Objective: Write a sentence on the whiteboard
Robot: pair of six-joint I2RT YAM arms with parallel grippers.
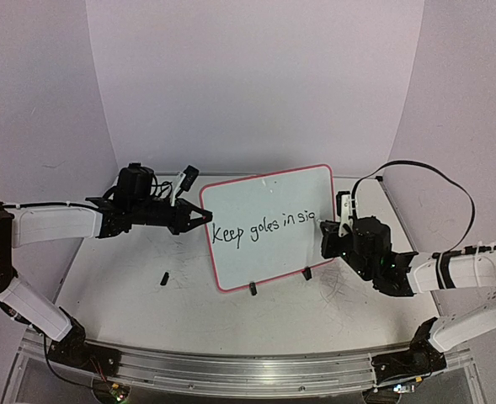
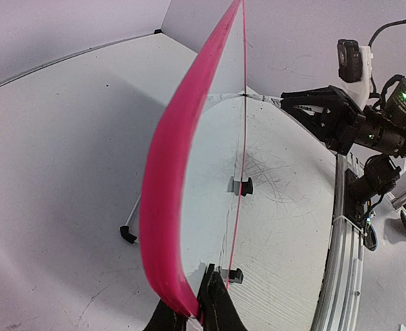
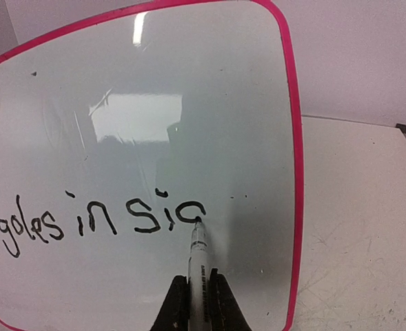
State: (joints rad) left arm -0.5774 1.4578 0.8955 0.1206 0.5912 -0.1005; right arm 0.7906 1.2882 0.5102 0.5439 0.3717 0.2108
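The right pincer (image 3: 199,293) is found clenched on a marker (image 3: 198,258), which is held nearly level between the jaws. The marker's tip is pressed to the whiteboard (image 3: 209,89) at the lower right of the last letter drawn.

The sentence (image 3: 99,221) is seen in black on the lower half of the board. "Keep goles in si" is legible, followed by a rounded stroke that is judged to be an unfinished "g". The step in hand is therefore assessed as writing, partway through the final word.

The left pincer (image 2: 197,307) is clenched on the pink border at the board's left edge, and the board appears to be steadied by it. The whiteboard is stood upright on two black clip feet (image 1: 253,289) at mid-surface (image 1: 130,311), between the two arms.

For the next move, the tail of the "g" is required, then the remaining letters. Only a modest strip of clear board is left before the right border, so tight spacing and light pressure are advised.
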